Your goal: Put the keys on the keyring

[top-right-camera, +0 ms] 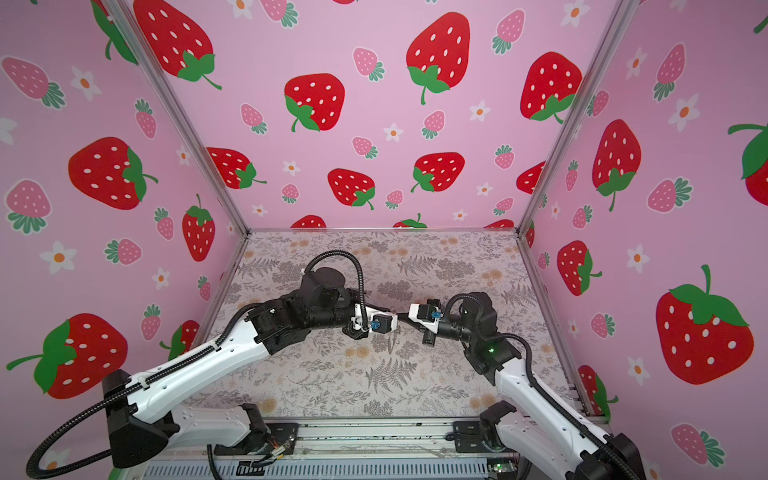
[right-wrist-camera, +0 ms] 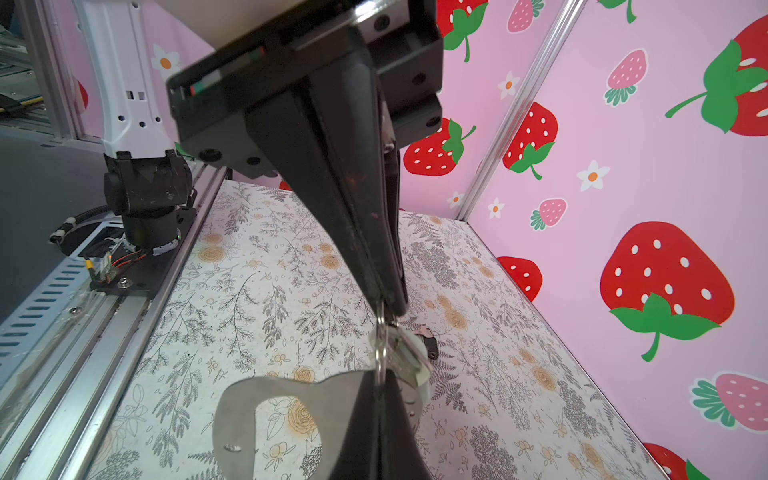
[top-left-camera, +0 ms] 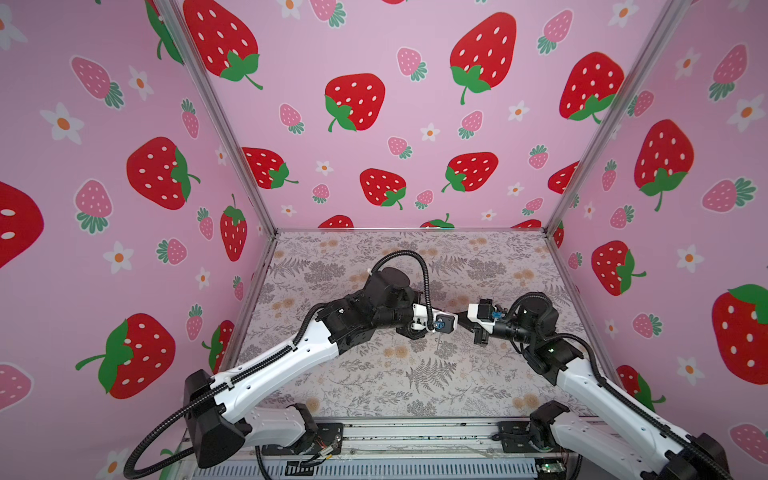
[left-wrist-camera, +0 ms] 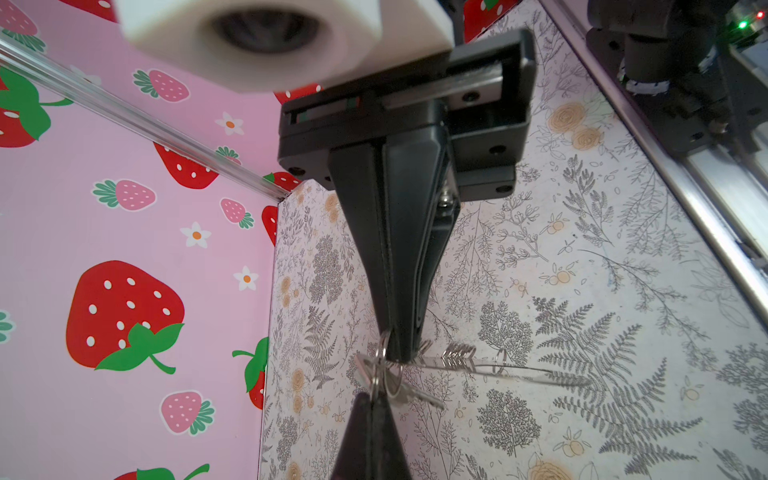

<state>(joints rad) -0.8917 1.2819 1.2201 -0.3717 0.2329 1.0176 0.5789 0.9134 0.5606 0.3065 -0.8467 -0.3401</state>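
Threading step, I reckon: right gripper (left-wrist-camera: 401,353) clamped on the keyring (right-wrist-camera: 232,415) above the table (left-wrist-camera: 540,249), left gripper (left-wrist-camera: 370,397) pinching the keys (left-wrist-camera: 401,388) at its end ring; next needs a fine twist-feed, no slack.

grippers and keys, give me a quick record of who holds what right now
right gripper: shut on keyring plate, plate held off the table
left gripper: shut on small ring
keys: dangling at the small ring, between the two gripper tips
grippers: tip to tip, above mid table
keys joined to plate: cannot tell
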